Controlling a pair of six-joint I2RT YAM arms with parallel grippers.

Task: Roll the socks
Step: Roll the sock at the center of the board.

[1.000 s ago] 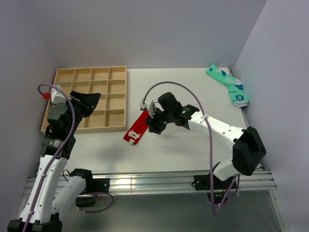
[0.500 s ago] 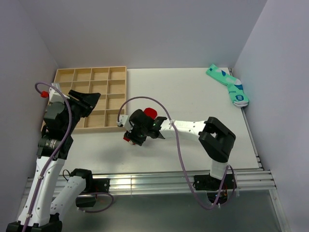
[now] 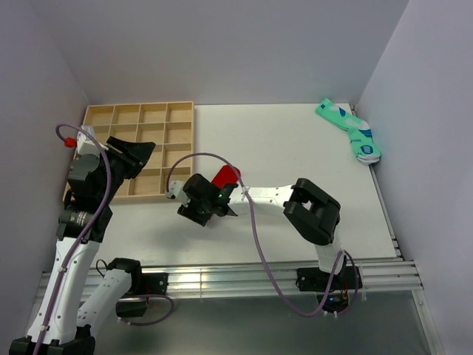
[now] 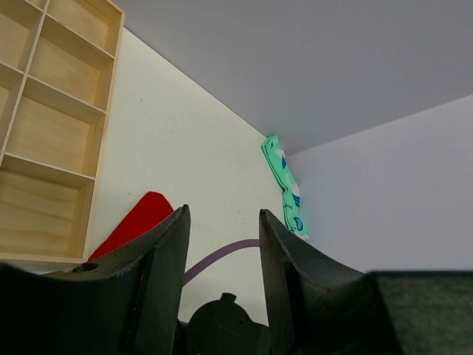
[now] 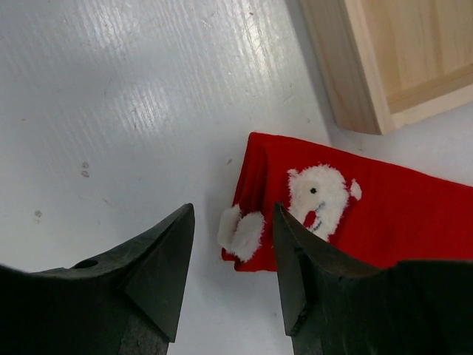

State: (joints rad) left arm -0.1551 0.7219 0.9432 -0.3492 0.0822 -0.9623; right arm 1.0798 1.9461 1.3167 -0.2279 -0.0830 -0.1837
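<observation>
Sock (image 5: 414, 214): bright red, w/ white fluffy face motif + white pompom nr its end; tiny black dot & red bit in the face. Green socks (image 3: 349, 130), far right: mint, blue-&-white pattern. Tray (image 3: 140, 104), far left: pale natural wood. Table (image 3: 281, 140): white. Right arm (image 3: 266, 194) & left arm (image 3: 70, 274): white links, black joints. Cable (image 3: 201, 154): purple.

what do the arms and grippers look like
White links with black joints on the left arm and right arm. The left gripper and right gripper each have two black tapered fingers. A purple cable loops along each arm.
</observation>
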